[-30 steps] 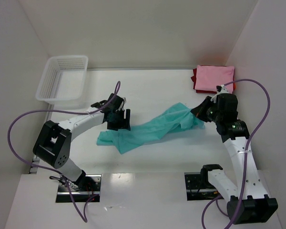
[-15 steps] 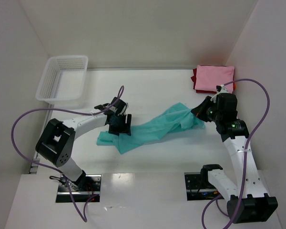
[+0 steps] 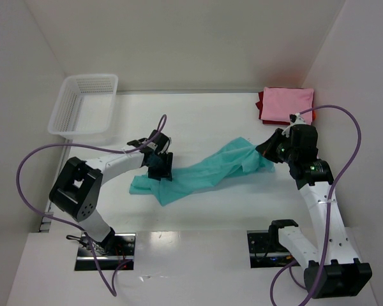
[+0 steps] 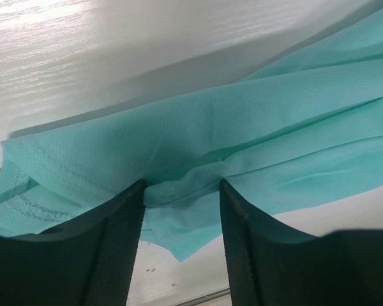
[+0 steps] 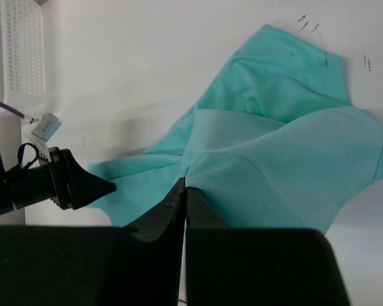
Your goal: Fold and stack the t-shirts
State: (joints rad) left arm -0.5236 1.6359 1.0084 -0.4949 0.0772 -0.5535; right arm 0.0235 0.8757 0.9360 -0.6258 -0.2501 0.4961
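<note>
i seem to be in a lab test cell, not a home: a bare white table (image 3: 204,121) boxed in by plain white panels (image 3: 179,44), my left arm (image 3: 112,162) and right arm (image 3: 319,204) bolted to metal plates (image 3: 124,245) at its near edge, purple cables (image 3: 359,140) looping loose.

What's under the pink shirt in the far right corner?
A red shirt lies under the pink shirt; only its left and near edges show. The rest is covered, so anything else beneath cannot be seen.
</note>
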